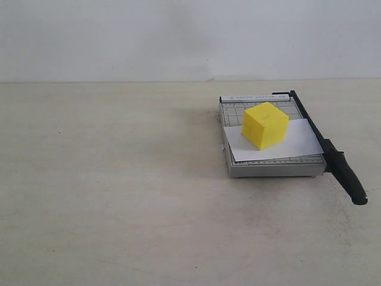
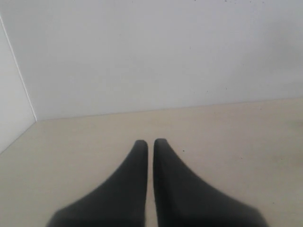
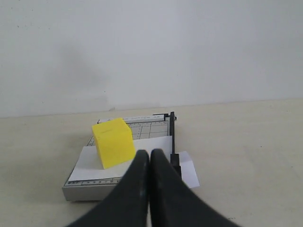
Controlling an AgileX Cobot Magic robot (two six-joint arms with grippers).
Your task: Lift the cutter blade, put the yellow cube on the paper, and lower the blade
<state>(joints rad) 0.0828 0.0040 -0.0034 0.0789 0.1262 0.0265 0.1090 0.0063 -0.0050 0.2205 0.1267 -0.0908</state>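
Hanging back from the work, the right gripper [image 3: 149, 152] has its jaws pressed together on nothing; the left gripper [image 2: 150, 142] is likewise closed and empty, facing bare tabletop with none of the task's things ahead of it; neither arm shows in the exterior view.

Ahead of the right gripper the cutter blade [image 1: 333, 158] lies down along the edge of the grey trimmer [image 1: 268, 170]; the yellow cube [image 1: 265, 125] sits on the paper [image 1: 297, 143], toward the sheet's far edge, turned a little askew to the bed; by the look of it all three steps are done.

What could go wrong now is mostly disturbance. The handle [image 1: 351, 182] juts past the trimmer's front corner, so a careless sweep of the right arm could catch it and lift the blade or swing the whole trimmer. The right wrist view shows a flap of paper beyond the blade, so the sheet runs under it; whether it was cut I cannot tell. The cube is near the sheet's edge, so a nudge could push it off onto the bare bed.

The table [image 1: 119, 196] is pale, matte and lightly scuffed; the wall [image 1: 178, 36] behind is plain white, meeting a side wall [image 2: 12, 94] at a corner in the left wrist view.
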